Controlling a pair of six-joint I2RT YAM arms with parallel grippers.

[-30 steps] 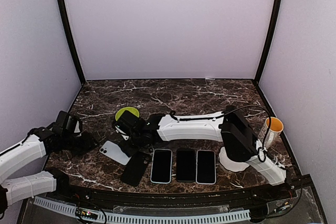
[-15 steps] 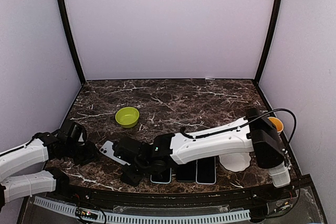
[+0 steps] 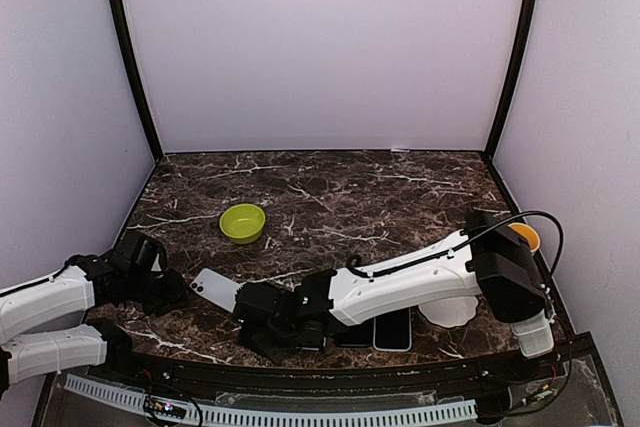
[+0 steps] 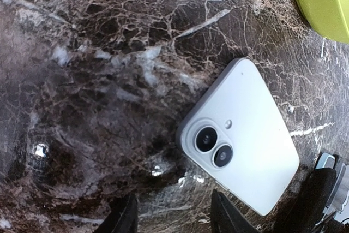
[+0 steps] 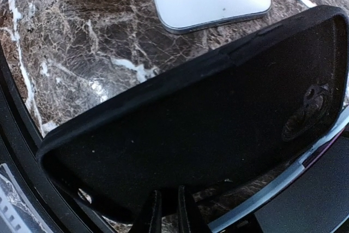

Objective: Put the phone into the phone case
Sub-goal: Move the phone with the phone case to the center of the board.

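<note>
The white phone (image 4: 245,140) lies face down on the marble, camera lenses up, also seen in the top view (image 3: 213,288). My left gripper (image 4: 173,219) hovers open just left of the phone's camera end, with only marble between its fingers. The black phone case (image 5: 207,135) is beside the phone near the table's front edge, its hollow side facing the right wrist camera. My right gripper (image 5: 169,211) is shut on the case's near rim, the two fingers nearly together. From above, the right gripper (image 3: 268,322) covers most of the case.
A green bowl (image 3: 242,222) stands behind the phone. Other phones (image 3: 393,328) lie in a row at the front, partly under the right arm. An orange cup (image 3: 523,237) and a white object (image 3: 448,309) are at the right. The front rail is close.
The right arm swung down toward the front edge onto the case and its jaws closed on the rim. The left gripper shifted slightly and stays open.
</note>
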